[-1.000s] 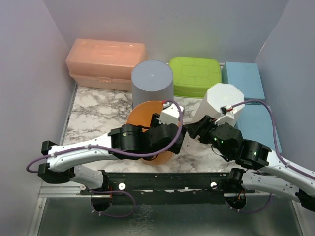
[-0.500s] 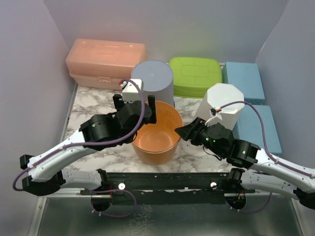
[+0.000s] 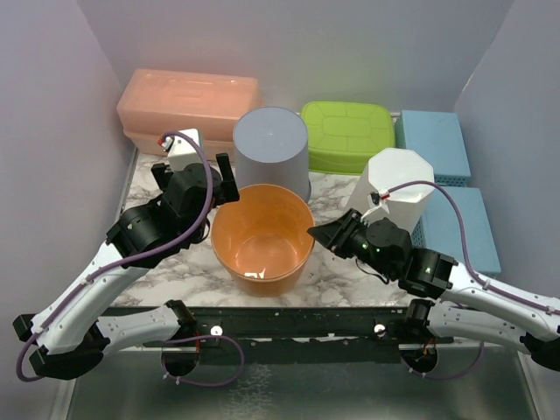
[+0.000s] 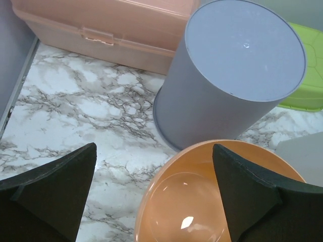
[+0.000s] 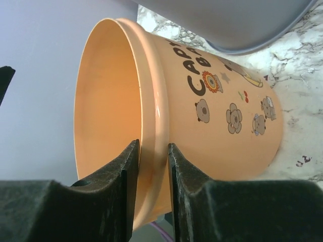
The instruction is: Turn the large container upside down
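The large orange container (image 3: 262, 241) stands mouth up in the middle of the marble table. Cartoon prints and letters show on its side (image 5: 222, 116) in the right wrist view. My right gripper (image 3: 317, 234) is at its right rim. One finger is inside and one outside, and both press on the rim (image 5: 151, 143). My left gripper (image 3: 194, 171) hangs open over the table at the container's far left. Its fingers (image 4: 60, 191) straddle marble and the rim of the orange container (image 4: 202, 201), holding nothing.
An upturned grey bin (image 3: 271, 149) stands right behind the orange one. A pink box (image 3: 188, 109), a green box (image 3: 348, 136) and blue baskets (image 3: 433, 140) line the back and right. A white container (image 3: 394, 188) stands by the right arm.
My left gripper has left the orange container, opened wider and pulled back to the far left. The container now stands mouth up. My right gripper has closed onto its rim.
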You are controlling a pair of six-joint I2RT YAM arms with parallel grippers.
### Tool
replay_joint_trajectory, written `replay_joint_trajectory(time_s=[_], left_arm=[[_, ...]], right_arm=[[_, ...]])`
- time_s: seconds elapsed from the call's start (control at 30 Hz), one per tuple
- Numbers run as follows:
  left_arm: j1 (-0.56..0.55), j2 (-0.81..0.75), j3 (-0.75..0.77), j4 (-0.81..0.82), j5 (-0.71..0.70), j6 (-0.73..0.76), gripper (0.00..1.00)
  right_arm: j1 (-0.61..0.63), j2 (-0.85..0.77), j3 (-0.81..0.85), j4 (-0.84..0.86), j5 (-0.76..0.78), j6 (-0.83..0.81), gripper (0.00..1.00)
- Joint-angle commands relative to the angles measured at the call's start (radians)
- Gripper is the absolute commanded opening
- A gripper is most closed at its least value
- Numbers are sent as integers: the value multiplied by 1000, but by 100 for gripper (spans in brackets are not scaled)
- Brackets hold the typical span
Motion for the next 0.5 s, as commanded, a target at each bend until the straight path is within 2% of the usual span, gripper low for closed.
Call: replay_joint_trajectory(time_s=[0.0,0.27,0.47], left_arm=[[23,-26,-26,-38,-36,-20,98],[33,-39,-39,-70,-54,-43,99],[34,-47,-39,-73,-56,-43,99]], right_arm=[[3,-17,-12,26,-18,15,25],[2,-27,22,-11,15,-9,13],[3,-19,80,-51,25,-54,11]])
